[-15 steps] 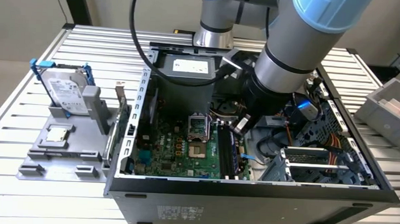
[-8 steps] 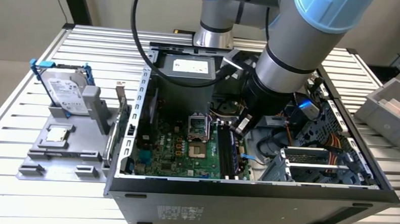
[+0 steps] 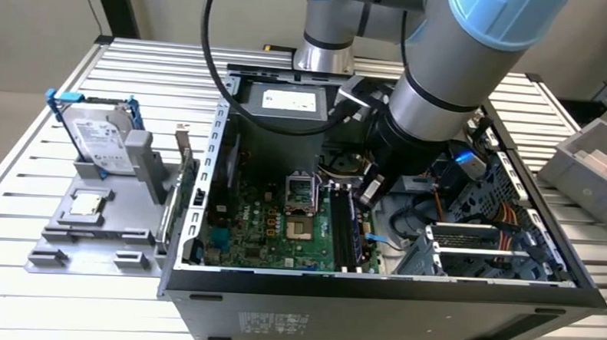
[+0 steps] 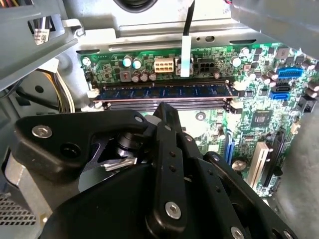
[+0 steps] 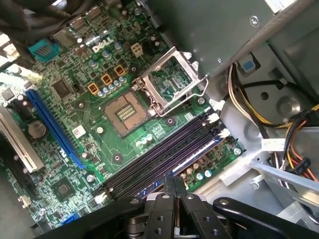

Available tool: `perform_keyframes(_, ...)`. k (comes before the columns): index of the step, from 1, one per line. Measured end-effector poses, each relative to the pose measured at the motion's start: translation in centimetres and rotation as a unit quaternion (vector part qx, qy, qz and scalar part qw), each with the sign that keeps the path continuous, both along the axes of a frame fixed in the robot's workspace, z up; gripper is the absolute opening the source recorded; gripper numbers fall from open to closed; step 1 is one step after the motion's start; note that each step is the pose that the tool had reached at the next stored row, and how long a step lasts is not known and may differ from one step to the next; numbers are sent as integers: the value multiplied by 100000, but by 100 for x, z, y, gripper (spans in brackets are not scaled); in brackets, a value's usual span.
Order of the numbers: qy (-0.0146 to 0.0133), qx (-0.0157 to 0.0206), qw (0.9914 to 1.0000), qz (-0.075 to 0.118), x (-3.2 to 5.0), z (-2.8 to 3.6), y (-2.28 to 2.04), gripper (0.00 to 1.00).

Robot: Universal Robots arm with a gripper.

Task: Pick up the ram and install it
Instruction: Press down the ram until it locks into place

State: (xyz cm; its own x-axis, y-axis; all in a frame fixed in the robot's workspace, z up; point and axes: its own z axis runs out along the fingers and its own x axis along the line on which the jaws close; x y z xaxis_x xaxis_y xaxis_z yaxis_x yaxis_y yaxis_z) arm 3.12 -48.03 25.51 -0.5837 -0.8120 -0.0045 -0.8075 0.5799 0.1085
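The ram (image 4: 164,91), a long bluish stick with small chips, sits along the outermost of the black memory slots (image 5: 159,159) on the green motherboard (image 3: 265,230), inside the open computer case (image 3: 380,296). My gripper (image 3: 369,192) reaches down into the case right over that slot. In both wrist views its two black fingers (image 5: 174,185) are pressed together, so it is shut with nothing held between them. The fingertip (image 4: 163,107) is level with the ram's middle, right by its upper edge. I cannot tell if they touch.
An open processor socket (image 5: 124,112) lies beside the slots. Yellow and orange cables (image 5: 294,149) and a drive cage (image 3: 485,239) crowd the other side. Outside the case, on the exterior view's left, stand a hard drive (image 3: 102,138) and a green card (image 3: 185,188).
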Motion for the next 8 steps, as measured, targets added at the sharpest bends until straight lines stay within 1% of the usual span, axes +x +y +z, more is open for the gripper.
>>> perform_keyframes(3, -57, 264, 99984, 1776, 0, -1, 1, 0)
perform_keyframes(5, -129, 484, 99948, 3190, 0, 0, 0, 0)
perform_keyframes(7, -328, 837, 99894, 4506, 0, 0, 0, 0)
perform_keyframes(8, -527, 996, 99864, 5088, 0, 0, 0, 0)
